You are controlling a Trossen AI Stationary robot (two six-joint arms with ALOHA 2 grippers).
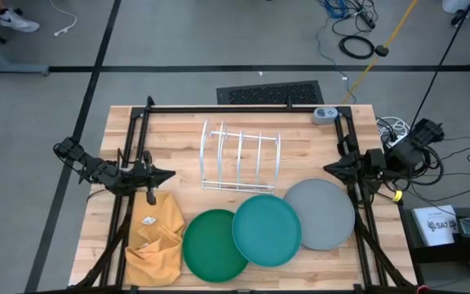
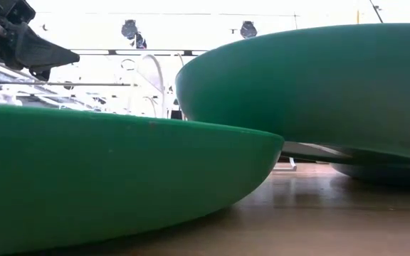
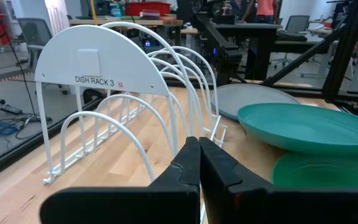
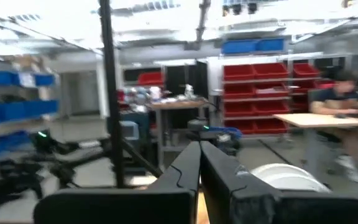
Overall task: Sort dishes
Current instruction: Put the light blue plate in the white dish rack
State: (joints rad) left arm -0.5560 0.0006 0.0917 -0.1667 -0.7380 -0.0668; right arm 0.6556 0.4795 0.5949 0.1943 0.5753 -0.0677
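Three plates lie along the table's near side. The dark green plate [image 1: 215,245] is on the left and the grey plate [image 1: 321,214] on the right. The teal plate [image 1: 266,230] lies between them, its edges overlapping both; in the low view the teal plate [image 2: 312,85] sits tilted on the green plate's rim [image 2: 119,178]. The light blue plate is not in view. My left gripper [image 1: 166,174] is shut and empty at the table's left, pointing toward the rack [image 3: 199,149]. My right gripper [image 1: 330,168] is shut and empty at the table's right, above the grey plate's far edge [image 4: 199,152].
A white wire dish rack [image 1: 239,159] stands at the table's middle, just beyond the plates. A mustard-yellow cloth [image 1: 155,237] lies crumpled at the near left, beside the green plate. A small grey device [image 1: 325,115] sits at the far right corner. Black frame rails run along both sides.
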